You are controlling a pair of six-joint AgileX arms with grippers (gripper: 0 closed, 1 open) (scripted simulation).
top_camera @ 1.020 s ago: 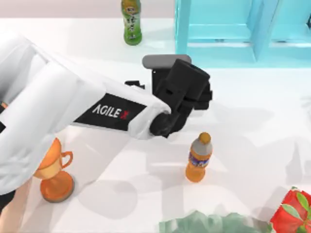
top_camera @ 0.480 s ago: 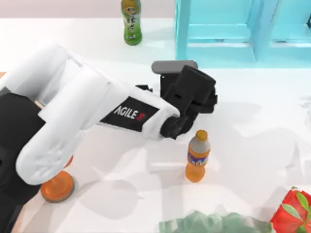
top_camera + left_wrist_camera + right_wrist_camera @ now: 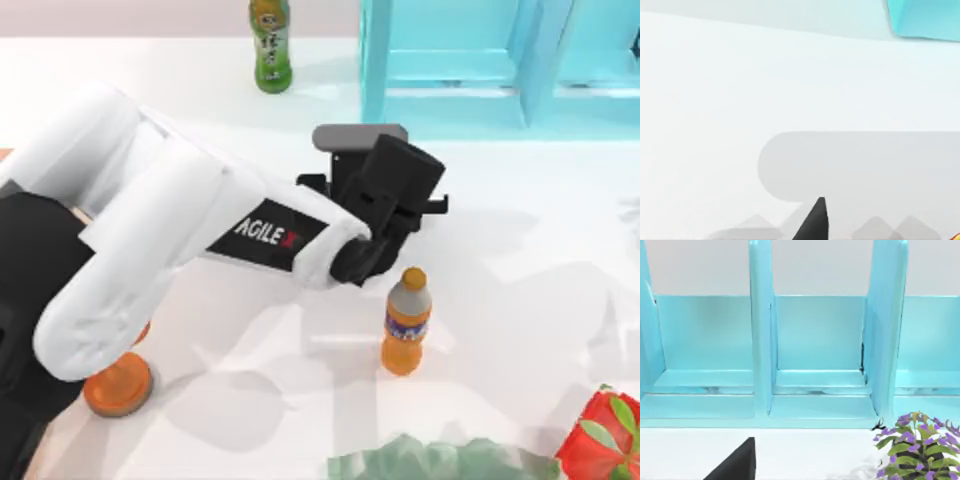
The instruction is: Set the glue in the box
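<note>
Top view puts the left gripper (image 3: 395, 195) over the middle of the white table (image 3: 540, 260), just to the far side of the orange soda bottle (image 3: 408, 320) and to the near side of the blue shelf (image 3: 450, 60). Whether it is wide, narrow or holding anything I cannot tell. I cannot place the glue or the box from these pictures (either may lie under the big white arm), so I can say nothing of the glue's look or posture.

I judge the step to be the grasp itself. The next move calls for closing the fingers further without knocking the soda bottle. The green tea bottle (image 3: 270, 42) stands well apart at the far edge.

The right gripper (image 3: 735, 462) is parked facing the shelf, beside a purple-flowered plant (image 3: 917, 445).
</note>
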